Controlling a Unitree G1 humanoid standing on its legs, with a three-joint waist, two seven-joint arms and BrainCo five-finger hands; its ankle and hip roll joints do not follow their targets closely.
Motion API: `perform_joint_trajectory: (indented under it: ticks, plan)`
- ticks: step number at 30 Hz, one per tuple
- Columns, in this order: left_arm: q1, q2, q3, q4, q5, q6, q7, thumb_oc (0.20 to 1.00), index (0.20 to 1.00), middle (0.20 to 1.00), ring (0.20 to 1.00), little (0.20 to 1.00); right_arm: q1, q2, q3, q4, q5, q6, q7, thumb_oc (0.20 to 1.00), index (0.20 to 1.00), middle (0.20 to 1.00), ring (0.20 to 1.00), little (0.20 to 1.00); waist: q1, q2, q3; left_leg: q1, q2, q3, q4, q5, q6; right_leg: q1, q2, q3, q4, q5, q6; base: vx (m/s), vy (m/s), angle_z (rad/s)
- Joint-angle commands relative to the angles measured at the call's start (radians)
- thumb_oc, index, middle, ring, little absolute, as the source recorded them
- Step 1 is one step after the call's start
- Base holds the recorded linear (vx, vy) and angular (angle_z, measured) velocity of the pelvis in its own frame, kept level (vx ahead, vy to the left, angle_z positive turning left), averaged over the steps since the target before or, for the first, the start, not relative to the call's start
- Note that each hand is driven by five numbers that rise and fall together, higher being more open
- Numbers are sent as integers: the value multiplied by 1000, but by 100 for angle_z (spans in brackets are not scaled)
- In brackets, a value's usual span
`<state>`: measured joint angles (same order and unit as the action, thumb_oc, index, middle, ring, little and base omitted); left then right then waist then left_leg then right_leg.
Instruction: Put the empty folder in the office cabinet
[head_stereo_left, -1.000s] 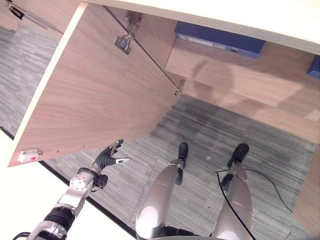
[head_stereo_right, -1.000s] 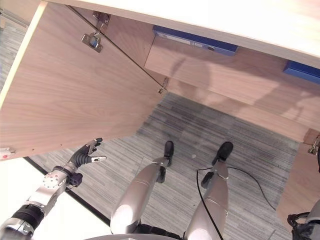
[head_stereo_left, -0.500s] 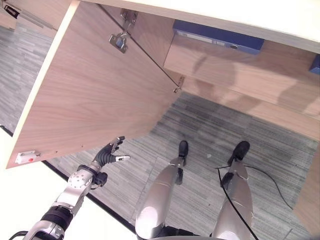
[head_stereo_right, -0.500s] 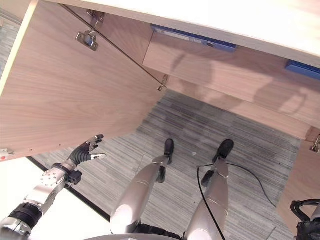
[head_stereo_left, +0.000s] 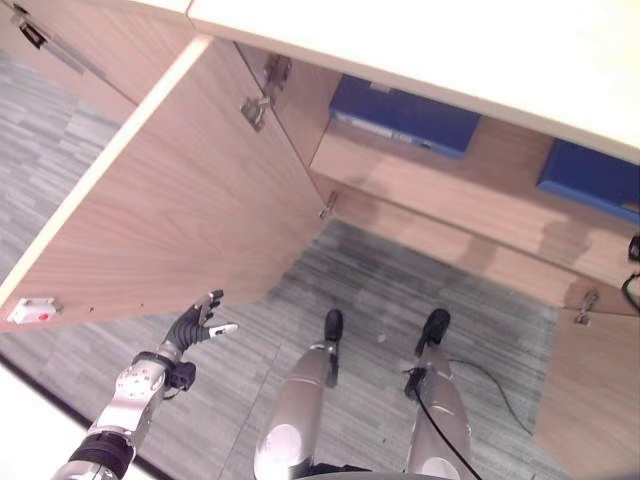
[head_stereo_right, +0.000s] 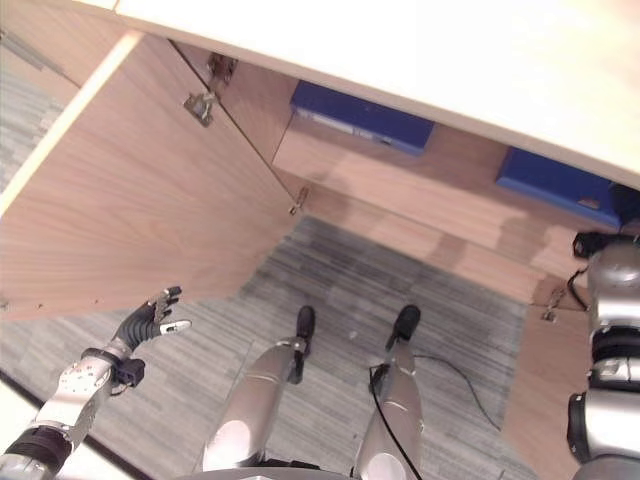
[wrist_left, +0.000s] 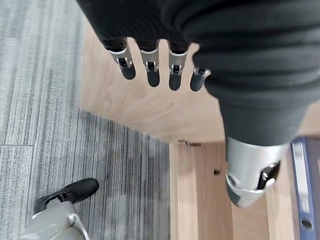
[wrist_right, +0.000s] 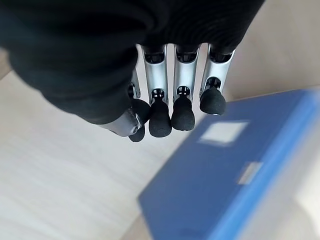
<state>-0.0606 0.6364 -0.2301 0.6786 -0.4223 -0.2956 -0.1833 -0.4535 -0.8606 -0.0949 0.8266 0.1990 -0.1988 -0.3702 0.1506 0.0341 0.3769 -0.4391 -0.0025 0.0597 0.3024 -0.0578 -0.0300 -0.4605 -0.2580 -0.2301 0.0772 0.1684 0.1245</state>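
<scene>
A blue folder (head_stereo_left: 405, 113) lies flat on the shelf in the left part of the wooden office cabinet (head_stereo_left: 420, 190). A second blue folder (head_stereo_right: 550, 172) lies on the same shelf at the right. My right arm (head_stereo_right: 612, 290) reaches up beside that folder. In the right wrist view my right hand (wrist_right: 186, 80) hovers just over the blue folder (wrist_right: 225, 185), fingers closed and holding nothing. Low at the left, my left hand (head_stereo_left: 195, 322) hangs open below the edge of the open left door, and its fingers (wrist_left: 150, 65) are empty too.
The cabinet's left door (head_stereo_left: 160, 230) stands swung wide open at the left. A right door (head_stereo_left: 580, 390) is open at the lower right. A pale cabinet top (head_stereo_left: 450, 50) overhangs the shelf. Grey striped carpet (head_stereo_left: 400, 280) lies in front.
The camera has shifted, showing more of the cabinet's right side. My right arm has moved sideways to the right folder. The left hand has hardly moved.
</scene>
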Motion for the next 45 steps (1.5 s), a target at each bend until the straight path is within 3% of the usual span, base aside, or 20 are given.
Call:
perform_joint_trajectory:
  ticks: [1,2,4,6,8,10,12,26,27,28,32,34,36,40,45]
  plan:
    - [5,-36,24,43,39,-13,9,1000,1000,1000,1000,1000,-28,-34,22,-33,-11,-73,16,200,200,200,200,200,32,43,-19,93,13,-84,-261,131,-64,66,24,-9,129,-106,73,88,48,5]
    - [6,-33,22,42,39,-14,9,1000,1000,1000,1000,1000,-22,-31,17,-37,-12,-72,16,200,200,200,200,200,34,42,-20,95,13,-84,-262,132,-64,69,24,-10,125,-104,73,112,26,-1]
    - [34,-38,66,67,52,-5,6,1000,1000,1000,1000,1000,119,82,-5,-69,-31,-74,54,200,200,200,200,200,18,-1,-63,131,18,-72,-269,119,-61,132,38,1,72,-88,80,96,39,-12]
    - [39,-36,83,74,58,-2,7,1000,1000,1000,1000,1000,151,114,-5,-80,-39,-74,68,200,200,200,200,200,13,-15,-79,138,18,-69,-274,121,-58,143,40,2,54,-75,83,79,30,-13]
    - [66,-42,122,107,70,6,5,1000,1000,1000,1000,1000,246,218,-7,-101,-44,-76,99,200,200,200,200,200,0,-60,-128,174,27,-53,-289,109,-58,188,46,21,2,-57,93,156,44,-24]
    - [76,-46,136,113,72,8,4,1000,1000,1000,1000,1000,275,253,-4,-112,-46,-77,111,200,200,200,200,200,-6,-71,-147,188,31,-49,-296,105,-59,200,47,27,-13,-51,96,106,37,-23]
    - [116,-67,207,154,83,13,8,1000,1000,1000,1000,1000,385,376,2,-133,-30,-83,174,200,200,200,200,200,-25,-113,-213,264,29,-22,-315,82,-53,253,54,56,-52,-35,107,189,127,-48]
    - [188,-132,289,203,96,9,20,1000,1000,1000,1000,1000,514,516,105,-122,-37,-61,291,200,200,200,200,200,-45,-134,-313,426,10,48,-335,26,-31,335,58,119,-65,-15,130,67,77,-35]
    - [186,-133,289,204,97,9,19,1000,1000,1000,1000,1000,519,518,116,-129,-35,-61,304,351,351,351,351,351,-44,-134,-314,433,8,49,-334,23,-29,337,56,120,-61,-16,130,9,56,-26]
    - [184,-135,288,206,99,8,20,1000,1000,1000,1000,1000,522,524,130,-140,-30,-61,315,1000,1000,1000,1000,1000,-46,-134,-314,440,7,50,-334,20,-27,338,54,122,-53,-18,130,3,36,-20]
    - [175,-142,281,205,101,8,19,1000,1000,1000,1000,1000,533,541,180,-166,-14,-64,354,1000,1000,1000,1000,1000,-48,-127,-304,461,0,43,-337,22,-20,340,51,121,-7,-35,127,0,21,4]
    - [160,-147,266,207,103,4,24,1000,1000,1000,1000,1000,538,551,193,-180,-3,-70,361,1000,1000,1000,1000,1000,-63,-117,-286,460,2,34,-334,29,-19,332,64,161,41,-41,126,-78,17,39]
    - [138,-153,232,205,123,-14,35,1000,1000,1000,1000,1000,535,548,206,-201,-5,-82,357,1000,1000,1000,1000,1000,-62,-97,-278,443,8,18,-329,43,-27,352,97,195,27,-106,110,-168,5,44]
    - [130,-178,197,180,144,-17,51,1000,1000,1000,1000,1000,534,540,238,-253,-10,-89,350,1000,1000,1000,1000,1000,-48,-93,-296,415,18,19,-335,72,-42,395,106,143,9,-144,100,-22,-62,67]
    - [89,-211,164,116,133,-21,83,1000,1000,1000,1000,1000,496,517,298,-305,-28,-91,346,1000,1000,1000,1000,1000,-18,-74,-302,326,58,-26,-367,163,-104,428,141,93,-20,-192,85,-73,-110,83]
